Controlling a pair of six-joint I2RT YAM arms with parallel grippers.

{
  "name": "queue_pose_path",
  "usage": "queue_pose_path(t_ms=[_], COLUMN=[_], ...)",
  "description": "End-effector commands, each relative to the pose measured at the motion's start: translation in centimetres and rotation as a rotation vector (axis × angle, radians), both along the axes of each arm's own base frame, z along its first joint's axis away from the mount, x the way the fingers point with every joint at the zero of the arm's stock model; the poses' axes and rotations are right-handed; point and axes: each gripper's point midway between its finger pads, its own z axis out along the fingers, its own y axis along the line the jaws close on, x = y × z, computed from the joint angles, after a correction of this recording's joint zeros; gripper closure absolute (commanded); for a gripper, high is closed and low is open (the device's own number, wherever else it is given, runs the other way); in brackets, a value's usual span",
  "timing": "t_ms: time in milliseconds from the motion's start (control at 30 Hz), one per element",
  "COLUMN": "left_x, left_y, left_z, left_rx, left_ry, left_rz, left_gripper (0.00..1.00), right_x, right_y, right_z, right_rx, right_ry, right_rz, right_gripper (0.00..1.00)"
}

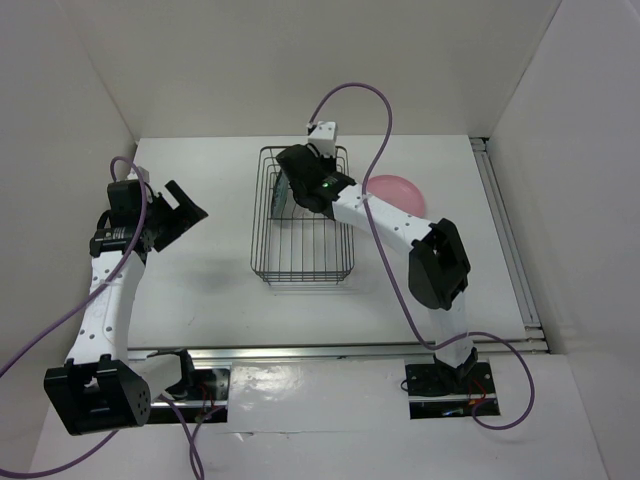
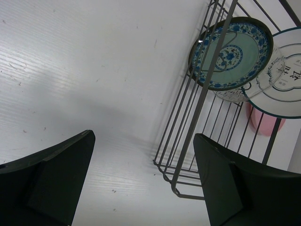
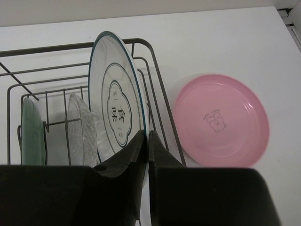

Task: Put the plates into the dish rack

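White table [image 1: 200, 300], far edge: teal plate [image 3: 33, 132], glass plate [image 3: 82, 129] standing in dish rack [image 1: 300, 270]; white plate [image 3: 115, 108] upright there, pinched by right gripper [image 3: 146, 155]. Pink plate [image 3: 221, 120] beside it, unloaded. Left gripper [image 2: 143, 141] agape.

White walls [image 1: 300, 60] box in a white table [image 1: 200, 290]. A metal rail [image 1: 508, 240] runs along its right edge. Soft, even light.

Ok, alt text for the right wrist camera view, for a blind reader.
The right gripper pinches the rim of a white plate standing upright in a wire dish rack, beside a glass plate and a green plate. A pink plate lies flat on the table right of the rack.
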Motion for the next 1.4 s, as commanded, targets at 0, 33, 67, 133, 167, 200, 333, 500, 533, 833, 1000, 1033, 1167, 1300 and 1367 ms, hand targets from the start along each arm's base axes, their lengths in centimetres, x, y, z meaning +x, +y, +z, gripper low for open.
queue_pose_path(t_ms=[0,33,67,133,167,200,333,500,533,833,1000,1033,1167,1300,1367], left_x=[0.6,0.6,0.6,0.6,0.6,0.5,0.5,0.5,0.5,0.5,0.5,0.5,0.6,0.6,0.6], left_y=[0.0,0.0,0.0,0.0,0.0,-0.2,-0.2,-0.2,-0.2,-0.2,-0.2,-0.2,0.0,0.2,0.2], left_z=[2.0,2.0,2.0,2.0,2.0,2.0,2.0,2.0,2.0,2.0,2.0,2.0,2.0,1.9,1.9], left_rx=[-0.009,-0.009,-0.002,-0.002,-0.002,-0.009,-0.009,-0.009,-0.009,-0.009,-0.009,-0.009,-0.002,0.005,0.005], left_ry=[-0.069,-0.069,-0.069,-0.069,-0.069,-0.070,-0.070,-0.070,-0.070,-0.070,-0.070,-0.070,-0.069,-0.068,-0.068], left_rz=[0.005,0.005,-0.001,-0.001,-0.001,-0.009,-0.009,-0.009,-0.009,-0.009,-0.009,-0.009,-0.001,0.009,0.009], left_gripper=[0.00,0.00,0.00,0.00,0.00,0.00,0.00,0.00,0.00,0.00,0.00,0.00,0.00,0.00,0.00], right_x=[0.5,0.5,0.4,0.3,0.3,0.2,0.1,-0.1,-0.4,0.6,0.7,0.6,-0.2,0.7,1.2], right_y=[0.7,0.7,0.7,0.7,0.7,0.6,1.4,1.9,2.3,3.2,3.7,3.8,1.0,-9.0,-14.4], right_z=[1.6,1.6,1.3,0.4,0.4,0.0,-0.9,-1.2,-1.2,-0.6,1.0,2.4,6.6,9.5,10.5], right_rx=[0.044,0.044,0.046,0.046,0.046,0.039,0.045,0.046,0.046,0.032,0.066,0.096,0.147,0.373,0.461], right_ry=[-0.055,-0.055,-0.051,-0.035,-0.035,-0.029,-0.014,-0.009,-0.009,-0.024,-0.045,-0.064,-0.122,-0.175,-0.225], right_rz=[-0.027,-0.027,-0.030,-0.025,-0.025,-0.025,-0.015,-0.009,0.000,0.004,0.037,0.048,0.073,0.065,0.088], right_gripper=[0.87,0.86,0.84,0.84,0.84,0.83,0.83,0.79,0.77,0.61,0.60,0.57,0.37,0.29,0.21])
